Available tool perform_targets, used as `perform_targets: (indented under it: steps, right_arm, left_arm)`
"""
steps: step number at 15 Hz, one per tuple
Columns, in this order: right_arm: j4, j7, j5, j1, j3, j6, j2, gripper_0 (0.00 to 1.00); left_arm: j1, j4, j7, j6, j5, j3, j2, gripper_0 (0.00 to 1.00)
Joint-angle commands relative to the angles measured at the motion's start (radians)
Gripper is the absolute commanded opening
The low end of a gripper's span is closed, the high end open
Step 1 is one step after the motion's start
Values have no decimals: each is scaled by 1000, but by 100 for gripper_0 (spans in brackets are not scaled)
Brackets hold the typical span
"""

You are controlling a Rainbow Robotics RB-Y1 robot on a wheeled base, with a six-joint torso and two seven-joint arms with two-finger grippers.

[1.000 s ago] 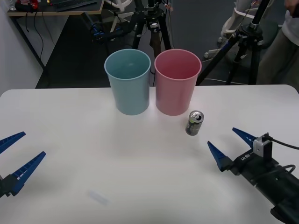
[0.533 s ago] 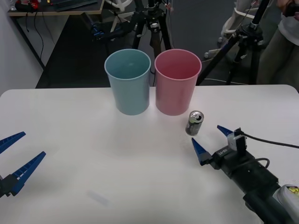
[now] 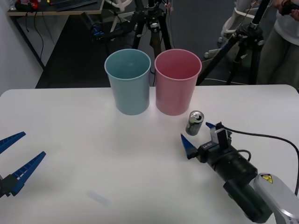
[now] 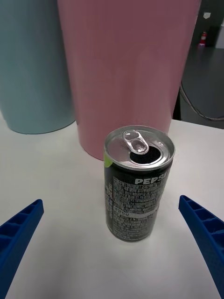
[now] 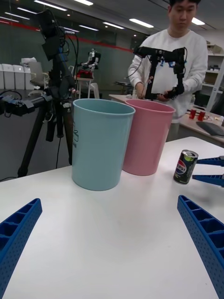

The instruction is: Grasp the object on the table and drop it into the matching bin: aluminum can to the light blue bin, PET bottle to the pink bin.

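Your right claw (image 3: 197,135), spread wide and empty, flanks the upright aluminum can (image 4: 137,182) on the desk (image 3: 93,154) beside the pink bin (image 3: 176,81); likely light, thin-walled, slippery, so squeeze mid-body gently.

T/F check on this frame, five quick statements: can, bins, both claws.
1. The aluminum can stands upright on the table. True.
2. The right claw is shut on the can. False: it is open, with one finger on either side of the can and not touching it.
3. The light blue bin stands to the robot's left of the pink bin. True.
4. The can is inside the pink bin. False: it stands on the table in front of that bin.
5. The left claw is open near the table's left edge, far from the can. True.
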Motion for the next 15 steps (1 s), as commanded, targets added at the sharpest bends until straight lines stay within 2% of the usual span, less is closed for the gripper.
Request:
perform_targets:
  steps: [1,15]
  right_arm:
    - [73,-4,0,-63,-2,1,22,100]
    - [262,-9,0,-244,0,25,54,100]
  left_arm:
    - [0,0,0,0,0,0,0,100]
    - [0,0,0,0,0,0,0,100]
